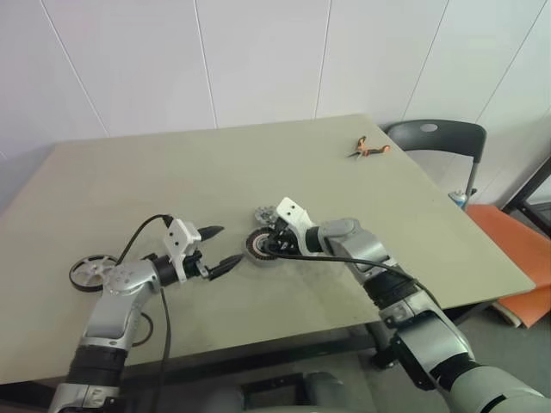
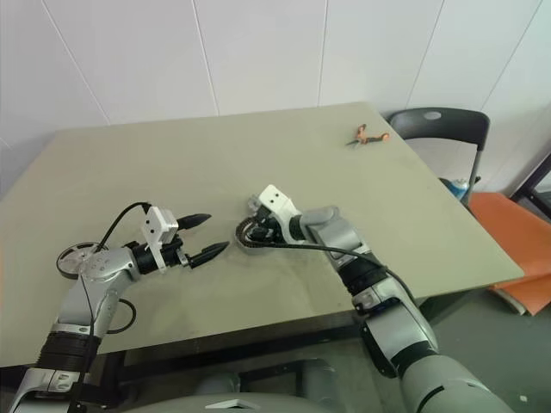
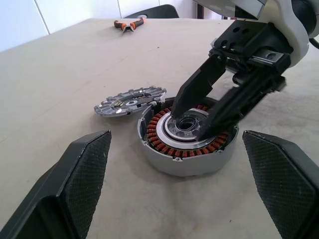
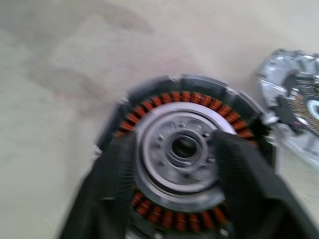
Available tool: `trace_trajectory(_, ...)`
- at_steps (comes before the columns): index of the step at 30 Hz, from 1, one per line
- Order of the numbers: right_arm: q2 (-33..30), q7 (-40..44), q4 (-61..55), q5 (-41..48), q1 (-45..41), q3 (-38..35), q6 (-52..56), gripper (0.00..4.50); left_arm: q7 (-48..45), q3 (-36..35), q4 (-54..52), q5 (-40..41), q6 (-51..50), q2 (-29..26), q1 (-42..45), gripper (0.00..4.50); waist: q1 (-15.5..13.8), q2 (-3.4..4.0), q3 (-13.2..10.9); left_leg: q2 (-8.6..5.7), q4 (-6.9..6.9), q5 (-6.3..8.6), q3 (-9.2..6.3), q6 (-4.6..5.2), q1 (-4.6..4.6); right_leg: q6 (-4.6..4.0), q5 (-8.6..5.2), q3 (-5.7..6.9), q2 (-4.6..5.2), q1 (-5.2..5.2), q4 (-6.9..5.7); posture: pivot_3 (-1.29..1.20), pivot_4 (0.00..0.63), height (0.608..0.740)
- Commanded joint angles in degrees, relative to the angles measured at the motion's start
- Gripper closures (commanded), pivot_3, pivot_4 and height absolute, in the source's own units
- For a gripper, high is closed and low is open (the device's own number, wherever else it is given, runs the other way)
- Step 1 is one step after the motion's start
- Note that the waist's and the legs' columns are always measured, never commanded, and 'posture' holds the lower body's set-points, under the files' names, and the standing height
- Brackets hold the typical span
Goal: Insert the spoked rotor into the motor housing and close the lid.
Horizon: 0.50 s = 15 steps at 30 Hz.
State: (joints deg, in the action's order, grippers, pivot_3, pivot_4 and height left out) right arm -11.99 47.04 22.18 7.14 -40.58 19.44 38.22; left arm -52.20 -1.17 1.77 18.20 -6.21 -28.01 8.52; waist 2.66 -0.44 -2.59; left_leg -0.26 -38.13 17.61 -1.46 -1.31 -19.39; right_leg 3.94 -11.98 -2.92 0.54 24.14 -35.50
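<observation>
The bench (image 3: 60,74) has a matt, smooth beige top. The motor housing (image 3: 185,144) shows a satin grey metal shell, coppery orange windings and a bright machined metal hub. The lid (image 3: 130,100) is shiny cast metal. The left gripper (image 3: 174,194) has matt black fingers (image 3: 82,174) with a finely textured, grid-patterned face.

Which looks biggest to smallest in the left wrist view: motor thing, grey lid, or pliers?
1. Round motor housing with copper windings
2. Flat grey metal lid
3. Orange-handled pliers, though they're farthest away, so really unsure.
</observation>
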Motion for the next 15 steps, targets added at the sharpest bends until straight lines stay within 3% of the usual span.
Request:
trace_trajectory(1, 0.86, 0.35, 2.17, 4.13, -0.82, -5.8, 2.27, 1.79, 0.13, -0.7, -1.39, 0.88, 0.25, -0.09, 0.52, 0.0, -0.08, 0.0, 0.0, 0.0, 0.0, 0.0, 0.0, 0.0, 0.0, -0.01, 0.0, 0.0, 0.0, 0.0, 0.0, 0.0, 0.0, 0.74)
trace_trajectory(5, 2.32, -0.58, 4.49, 6.91, -2.5, -10.71, 1.19, 1.79, 0.01, -0.42, -0.57, 0.67, 0.62, 0.23, 0.38, 0.0, 0.0, 0.01, -0.01, 0.0, 0.0, 0.0, 0.0, 0.0, -0.06, 0.0, 0.0, 0.0, 0.01, 0.04, 0.04, 0.0, 0.0, 0.74)
trace_trajectory(8, 2.57, -0.88, 5.49, 6.34, -2.83, -11.16, -0.56, 2.35, -0.01, -0.25, -0.2, 0.51, 0.83, 0.44, 0.33, 0.0, 0.01, 0.02, -0.02, 0.0, 0.02, 0.0, 0.01, 0.0, -0.1, 0.05, 0.03, 0.0, 0.01, 0.1, 0.05, 0.0, 0.0, 0.74)
trace_trajectory(14, 2.3, -1.93, 5.34, 2.63, -1.61, -8.07, -4.77, 4.45, -0.25, -0.1, 0.61, 0.23, 1.35, 0.72, 0.39, 0.0, 0.11, 0.03, -0.02, 0.0, 0.04, 0.0, 0.01, 0.0, -0.09, 0.08, 0.05, -0.01, 0.0, 0.11, 0.04, 0.0, 0.0, 0.74)
trace_trajectory(15, 2.24, -2.2, 5.1, 1.67, -1.32, -7.23, -5.62, 4.48, -0.29, -0.11, 0.76, 0.21, 1.45, 0.74, 0.42, 0.0, 0.12, 0.03, -0.02, 0.0, 0.04, 0.0, 0.01, 0.0, -0.09, 0.08, 0.04, -0.01, 0.0, 0.11, 0.04, 0.0, 0.0, 0.74)
